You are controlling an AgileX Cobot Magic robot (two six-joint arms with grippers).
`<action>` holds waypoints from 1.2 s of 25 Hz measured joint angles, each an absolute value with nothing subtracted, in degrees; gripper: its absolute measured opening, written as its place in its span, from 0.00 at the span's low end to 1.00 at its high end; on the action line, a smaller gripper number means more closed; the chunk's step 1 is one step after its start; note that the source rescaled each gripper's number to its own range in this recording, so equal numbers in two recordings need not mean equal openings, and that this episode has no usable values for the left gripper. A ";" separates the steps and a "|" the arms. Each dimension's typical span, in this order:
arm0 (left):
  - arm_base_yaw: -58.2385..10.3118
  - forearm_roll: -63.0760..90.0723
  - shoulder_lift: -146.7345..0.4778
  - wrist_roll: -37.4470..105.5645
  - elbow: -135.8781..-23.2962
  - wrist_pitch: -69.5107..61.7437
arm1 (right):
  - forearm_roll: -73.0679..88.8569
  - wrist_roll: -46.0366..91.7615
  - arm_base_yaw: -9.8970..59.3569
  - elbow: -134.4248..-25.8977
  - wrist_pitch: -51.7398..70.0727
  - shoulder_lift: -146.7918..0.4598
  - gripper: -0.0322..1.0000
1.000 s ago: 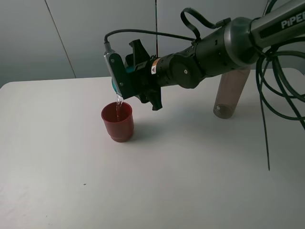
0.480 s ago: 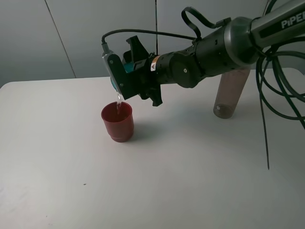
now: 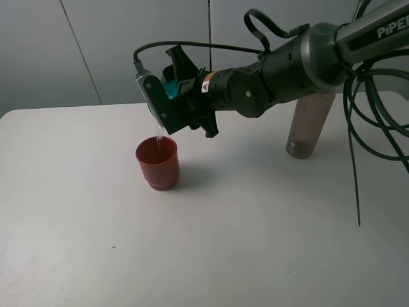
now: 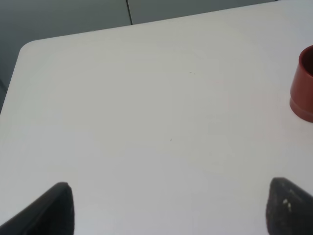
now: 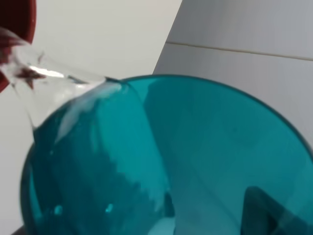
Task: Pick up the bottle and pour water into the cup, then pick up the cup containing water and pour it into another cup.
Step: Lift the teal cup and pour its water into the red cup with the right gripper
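Teal cup (image 3: 168,85) is clamped across its side wall by right gripper (image 3: 165,94), upper centre-left of the overhead frame, tipped over dark red cup (image 3: 158,163); thin water stream (image 3: 159,132) is seen falling into it. Left gripper (image 4: 171,215) is spread, nothing between. Bottle (image 3: 310,125) is parked right of centre, well apart. Teal cup is judged light, thin-walled, smooth, likely slippery when wet; mid-wall hold, gentle squeeze advised. Water left inside is hard to gauge
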State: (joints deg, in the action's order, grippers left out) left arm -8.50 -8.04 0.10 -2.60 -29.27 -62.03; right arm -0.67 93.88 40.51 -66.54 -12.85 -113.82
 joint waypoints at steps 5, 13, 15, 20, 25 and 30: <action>-8.50 -8.04 0.10 -2.60 -29.27 -62.03 | -0.67 95.24 40.51 -66.54 -14.28 -113.82 0.13; -8.50 -8.04 0.10 -2.60 -29.27 -62.03 | -0.67 97.34 40.51 -66.54 -15.50 -113.82 0.13; -8.50 -8.04 0.10 -2.60 -29.27 -62.03 | -0.67 98.16 40.51 -66.54 -15.62 -113.82 0.13; -8.50 -8.04 0.10 -2.60 -29.27 -62.03 | -0.67 99.64 40.51 -66.58 -15.95 -113.82 0.13; -8.50 -8.04 0.10 -2.60 -29.27 -62.03 | -0.67 100.05 40.51 -66.67 -16.52 -113.82 0.13; -8.50 -8.04 0.10 -2.60 -29.27 -62.03 | -0.67 103.98 40.51 -66.67 -17.25 -113.82 0.13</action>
State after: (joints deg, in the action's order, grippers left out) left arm -8.50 -8.04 0.10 -2.60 -29.27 -62.03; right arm -0.67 103.98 40.51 -66.67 -17.25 -113.82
